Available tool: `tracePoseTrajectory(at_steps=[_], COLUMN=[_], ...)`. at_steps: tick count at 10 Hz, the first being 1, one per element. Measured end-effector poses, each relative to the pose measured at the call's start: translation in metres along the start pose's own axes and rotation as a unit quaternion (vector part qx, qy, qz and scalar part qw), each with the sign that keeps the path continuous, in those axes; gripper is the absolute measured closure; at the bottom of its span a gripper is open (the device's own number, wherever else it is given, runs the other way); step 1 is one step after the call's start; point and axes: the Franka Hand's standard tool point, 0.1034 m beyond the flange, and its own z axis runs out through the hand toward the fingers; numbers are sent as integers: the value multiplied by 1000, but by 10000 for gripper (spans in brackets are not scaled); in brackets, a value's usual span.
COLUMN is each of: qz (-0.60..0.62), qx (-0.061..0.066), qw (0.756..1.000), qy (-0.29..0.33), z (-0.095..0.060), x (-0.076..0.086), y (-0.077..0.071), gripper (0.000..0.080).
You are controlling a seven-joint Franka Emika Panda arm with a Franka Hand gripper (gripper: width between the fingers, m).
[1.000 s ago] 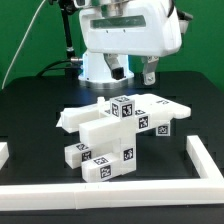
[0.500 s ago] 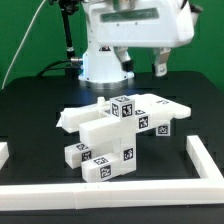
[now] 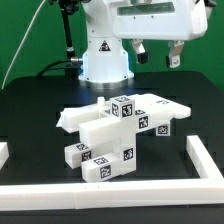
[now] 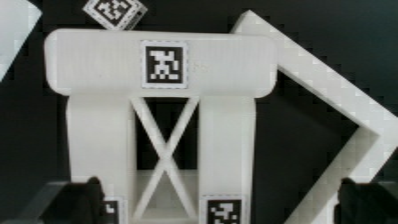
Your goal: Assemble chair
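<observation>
Hovering above the chair, gripper holds nothing. Fingers spread wide. Parts joined on table.

Table: I see a matte black flat tabletop filling most of the exterior frame.
Border: low white blocky rails run along the lower edge and up the lower right; a short stub sits at the left edge.
Backdrop: plain green wall across the top.
Cable: I spot a thin white cable crossing the upper left.
</observation>
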Motion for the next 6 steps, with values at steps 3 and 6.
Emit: tracePoseTrajectory(at_steps=[3, 6], qz=[36, -19], qx=[-26, -58], qw=[998, 996], qy=[44, 66], z=[15, 54], x=[-34, -76], y=[29, 55], gripper=[151, 151])
